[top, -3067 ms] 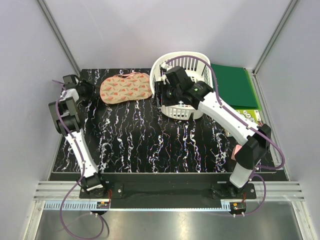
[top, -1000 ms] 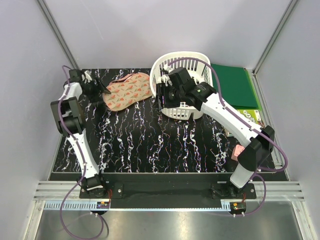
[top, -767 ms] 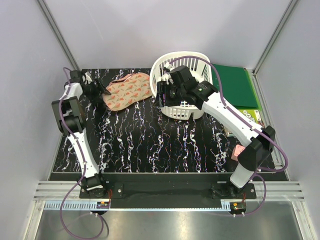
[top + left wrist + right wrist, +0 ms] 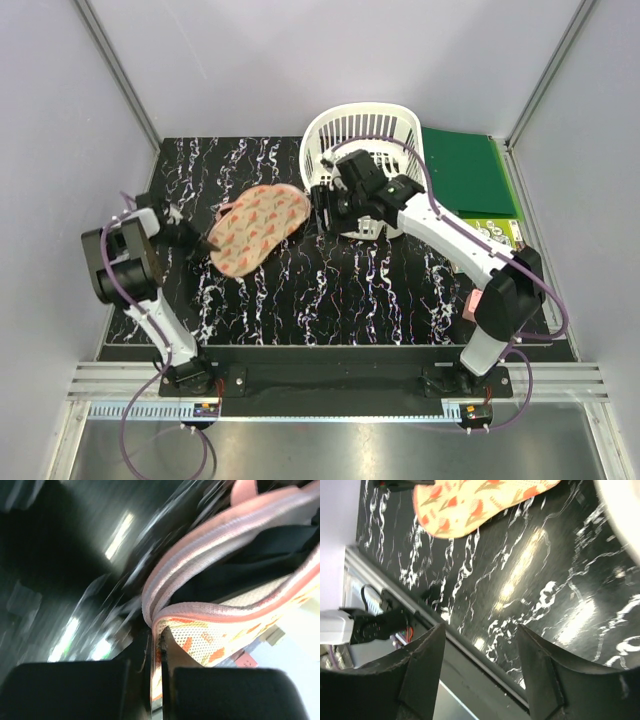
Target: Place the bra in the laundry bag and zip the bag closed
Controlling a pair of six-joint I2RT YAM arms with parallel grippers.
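Observation:
The peach-pink laundry bag (image 4: 258,228) with its tulip print lies tilted on the black marbled table, left of centre; it also shows at the top of the right wrist view (image 4: 470,500). My left gripper (image 4: 207,241) is shut on the bag's left edge. In the left wrist view the jaws (image 4: 159,647) pinch the pink-trimmed mesh edge (image 4: 210,612). Dark soft material (image 4: 260,555) shows between the zipper edges; I cannot tell whether it is the bra. My right gripper (image 4: 322,207) hangs open and empty between the bag and the basket, its fingers (image 4: 432,645) over bare table.
A white slotted basket (image 4: 362,128) stands at the back, right behind my right gripper. A green folder (image 4: 465,170) and printed papers (image 4: 497,234) lie at the right edge. A small pink object (image 4: 469,305) sits by the right arm's lower link.
My left gripper closed on the bag's edge and dragged the bag from the back left toward the near left. The right gripper came forward and down beside the basket and opened slightly wider.

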